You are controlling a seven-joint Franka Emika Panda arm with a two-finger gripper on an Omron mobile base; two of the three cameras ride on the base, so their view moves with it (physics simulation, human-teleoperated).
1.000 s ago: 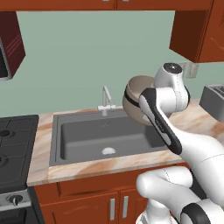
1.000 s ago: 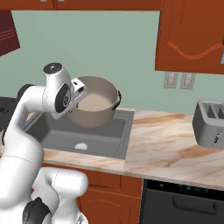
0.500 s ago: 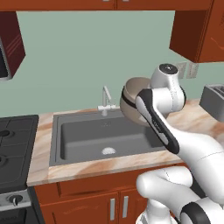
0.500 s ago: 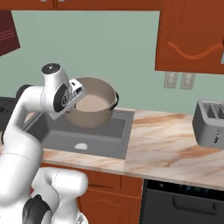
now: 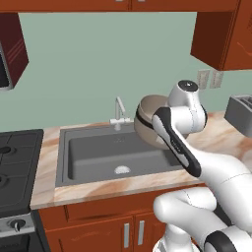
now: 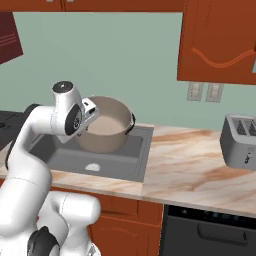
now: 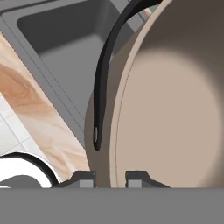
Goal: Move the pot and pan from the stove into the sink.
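Observation:
The beige pot [image 6: 107, 133] with its dark rim band hangs tilted above the right part of the sink [image 6: 115, 161]. My gripper [image 6: 91, 112] is shut on the pot's rim at its left side. In the hand view the fingertips of the gripper [image 7: 110, 178] straddle the pot wall [image 7: 175, 100], with the pot's dark handle [image 7: 102, 74] arching just beyond. From the left base view the pot [image 5: 146, 117] sits behind my forearm, over the sink [image 5: 98, 155]. The stove [image 5: 12, 170] lies at the far left. The pan is out of view.
A small silver faucet [image 5: 118, 111] stands at the sink's back edge, close to the pot. A grey toaster [image 6: 241, 141] sits on the marble counter [image 6: 185, 165] to the right. Wood cabinets hang overhead, and a dark appliance front [image 6: 210, 231] is below the counter.
The pot has come down a little and drifted slightly left over the basin, still in my grip. The base and cameras have not shifted.

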